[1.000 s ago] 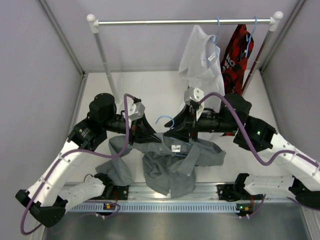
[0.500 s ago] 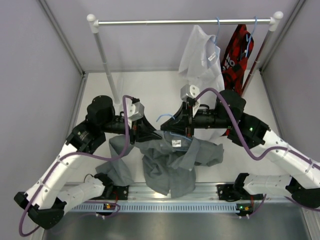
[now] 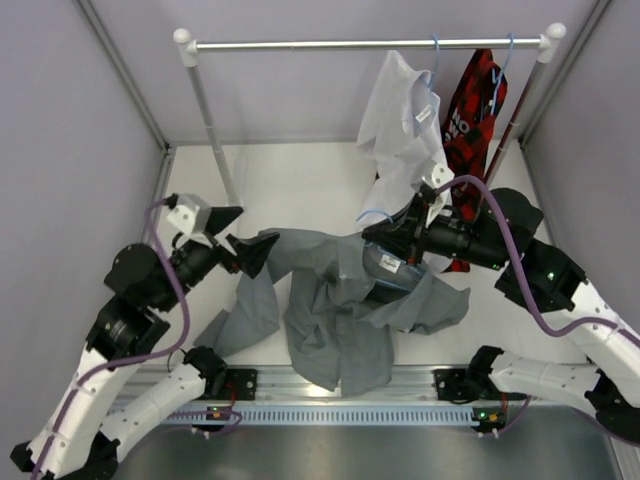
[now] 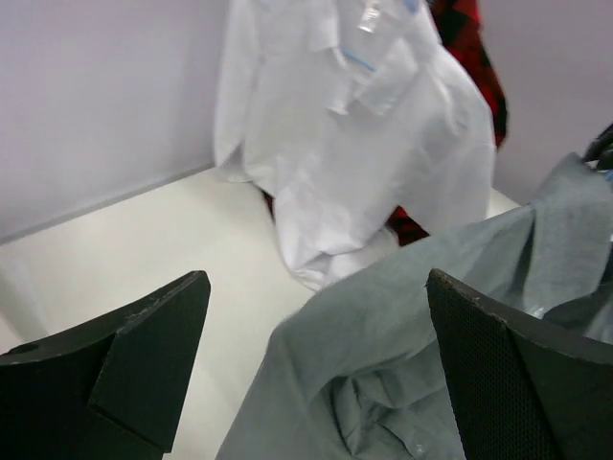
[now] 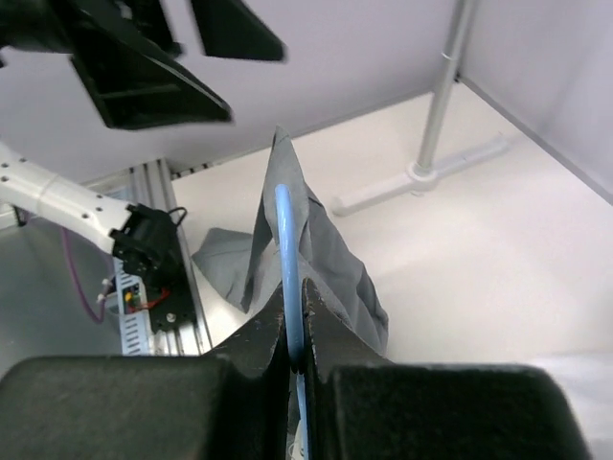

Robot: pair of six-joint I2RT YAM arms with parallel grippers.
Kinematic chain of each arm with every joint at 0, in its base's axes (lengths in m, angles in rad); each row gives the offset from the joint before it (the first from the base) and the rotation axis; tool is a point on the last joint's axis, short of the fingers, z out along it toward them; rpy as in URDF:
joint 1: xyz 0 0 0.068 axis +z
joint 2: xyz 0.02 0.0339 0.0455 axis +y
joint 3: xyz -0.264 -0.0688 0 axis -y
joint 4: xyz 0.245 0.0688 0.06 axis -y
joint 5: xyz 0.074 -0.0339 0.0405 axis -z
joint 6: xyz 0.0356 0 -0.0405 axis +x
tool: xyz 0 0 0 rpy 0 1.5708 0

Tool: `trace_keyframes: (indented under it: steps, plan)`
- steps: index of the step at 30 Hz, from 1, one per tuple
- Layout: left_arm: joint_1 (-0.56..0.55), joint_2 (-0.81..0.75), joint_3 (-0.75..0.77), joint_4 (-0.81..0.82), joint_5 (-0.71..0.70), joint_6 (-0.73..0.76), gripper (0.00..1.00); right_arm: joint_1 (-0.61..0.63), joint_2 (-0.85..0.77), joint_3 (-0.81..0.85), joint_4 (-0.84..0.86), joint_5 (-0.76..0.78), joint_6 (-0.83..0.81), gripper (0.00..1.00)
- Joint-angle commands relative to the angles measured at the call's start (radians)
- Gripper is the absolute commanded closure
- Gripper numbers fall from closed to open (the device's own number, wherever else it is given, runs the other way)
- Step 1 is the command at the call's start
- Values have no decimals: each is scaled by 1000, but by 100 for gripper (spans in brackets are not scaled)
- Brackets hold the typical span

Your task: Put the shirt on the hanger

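Observation:
The grey shirt [image 3: 335, 305] hangs crumpled from the light-blue hanger, its lower part spread on the table. My right gripper [image 3: 388, 238] is shut on the hanger wire [image 5: 290, 259], and the hanger's hook [image 3: 373, 215] sticks out just above the fingers. In the right wrist view the shirt [image 5: 330, 264] falls away on both sides of the wire. My left gripper [image 3: 245, 232] stands open at the shirt's left edge, off the cloth. From the left wrist the shirt [image 4: 412, 326] lies just beyond the wide-apart left gripper [image 4: 316, 283].
A clothes rail [image 3: 370, 44] crosses the back, with one post [image 3: 210, 130] at the left. At its right end hang a white shirt [image 3: 405, 120] and a red-and-black shirt [image 3: 472, 100], right behind the right arm. Grey walls close in both sides.
My left gripper has opened, let go of the shirt and pulled back to the left. The right gripper has shut on the hanger wire and shifted right with hanger and shirt.

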Motion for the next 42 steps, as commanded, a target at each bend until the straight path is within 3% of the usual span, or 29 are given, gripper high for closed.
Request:
trace_keyframes:
  steps: [1,6,11,20,26,28,32,35,36,42]
  plan:
    - [4,-137,-130,31,-312,-119,2,-18,-42,67,-80,139,0,100]
    - [4,-194,-269,38,-243,-200,4,-21,-36,116,-137,203,27,100]
    - [4,-82,-339,112,-183,-251,12,-23,-9,158,-152,214,49,100]
    - [4,34,-392,261,-123,-276,12,-23,38,170,-155,188,50,100]
    - [4,112,-406,315,-223,-285,15,-21,52,176,-152,142,59,100]
    - [4,140,-396,315,-267,-282,26,-23,49,176,-147,132,61,100]
    - [2,188,-383,319,-339,-282,60,-23,38,175,-147,122,60,100]
    - [4,174,-382,319,-343,-277,94,-21,32,166,-149,151,50,100]
    - [4,166,-382,318,-341,-273,100,-23,30,158,-150,159,49,100]
    - [4,114,-373,267,-431,-265,100,-23,35,127,-150,196,40,100]
